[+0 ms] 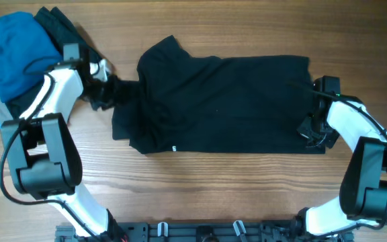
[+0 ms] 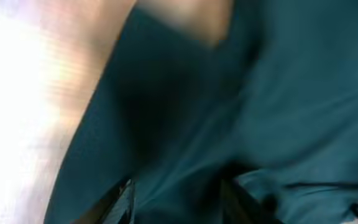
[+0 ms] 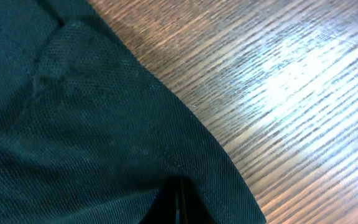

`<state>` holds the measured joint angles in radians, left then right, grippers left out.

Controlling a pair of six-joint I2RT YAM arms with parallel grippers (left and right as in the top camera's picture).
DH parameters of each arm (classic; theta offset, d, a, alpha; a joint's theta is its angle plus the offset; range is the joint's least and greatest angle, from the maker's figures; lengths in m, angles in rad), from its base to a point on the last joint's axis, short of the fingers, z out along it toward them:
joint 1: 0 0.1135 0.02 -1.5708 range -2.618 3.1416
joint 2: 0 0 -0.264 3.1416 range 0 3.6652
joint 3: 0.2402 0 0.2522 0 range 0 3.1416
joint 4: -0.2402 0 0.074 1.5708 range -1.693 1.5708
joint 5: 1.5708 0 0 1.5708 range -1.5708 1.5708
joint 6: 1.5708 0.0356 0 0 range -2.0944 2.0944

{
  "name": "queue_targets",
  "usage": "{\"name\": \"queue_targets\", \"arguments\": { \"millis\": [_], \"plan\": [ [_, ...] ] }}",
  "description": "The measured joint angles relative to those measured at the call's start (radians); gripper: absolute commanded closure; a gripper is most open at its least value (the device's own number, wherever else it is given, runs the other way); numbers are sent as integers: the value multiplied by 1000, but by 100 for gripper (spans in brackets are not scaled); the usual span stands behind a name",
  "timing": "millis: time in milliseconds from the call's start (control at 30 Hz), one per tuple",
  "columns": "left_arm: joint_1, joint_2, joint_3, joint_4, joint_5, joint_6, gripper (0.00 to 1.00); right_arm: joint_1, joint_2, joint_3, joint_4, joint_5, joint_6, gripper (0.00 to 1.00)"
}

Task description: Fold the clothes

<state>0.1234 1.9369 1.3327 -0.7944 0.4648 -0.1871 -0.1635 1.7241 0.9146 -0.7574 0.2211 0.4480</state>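
A black garment [image 1: 220,101] lies spread across the middle of the wooden table. My left gripper [image 1: 109,91] is at its left end, where the cloth is drawn out to a point. In the blurred left wrist view its fingers [image 2: 180,200] are open over the dark cloth [image 2: 278,93], with none gripped between them. My right gripper [image 1: 312,128] is at the garment's lower right corner. In the right wrist view its fingers [image 3: 179,202] are pinched together on the hem of the knit cloth [image 3: 92,124].
A heap of blue clothing [image 1: 12,47] with a dark piece [image 1: 58,25] on it lies at the far left corner. Bare wooden table [image 1: 213,188] runs along the front. The arm bases stand at the front edge.
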Motion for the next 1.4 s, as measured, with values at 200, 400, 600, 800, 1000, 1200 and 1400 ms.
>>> {"name": "queue_targets", "arguments": {
  "millis": [200, 400, 600, 800, 1000, 1200, 1400],
  "plan": [
    [-130, -7, 172, 310, -77, 18, 27, -6, -120, 174, -56, -144, -50, 38],
    [-188, 154, 176, 660, -167, 18, 27, -6, -216, 203, -106, -226, -92, 38],
    [-190, 325, 176, 747, -215, 18, 39, -6, -216, 203, -121, -235, -95, 38],
    [-235, 340, 184, 705, -225, 17, 96, -6, -216, 203, -102, -240, -95, 36],
    [-241, 346, 186, 698, -224, 18, 96, -6, -216, 199, 69, -240, -99, 36],
    [-240, 283, 179, 589, -225, -95, 96, -6, -112, 191, 468, -240, -141, 28],
    [-240, 229, 181, 335, -209, -171, 96, -6, 202, 182, 867, -240, -191, 26]
  ]
}}
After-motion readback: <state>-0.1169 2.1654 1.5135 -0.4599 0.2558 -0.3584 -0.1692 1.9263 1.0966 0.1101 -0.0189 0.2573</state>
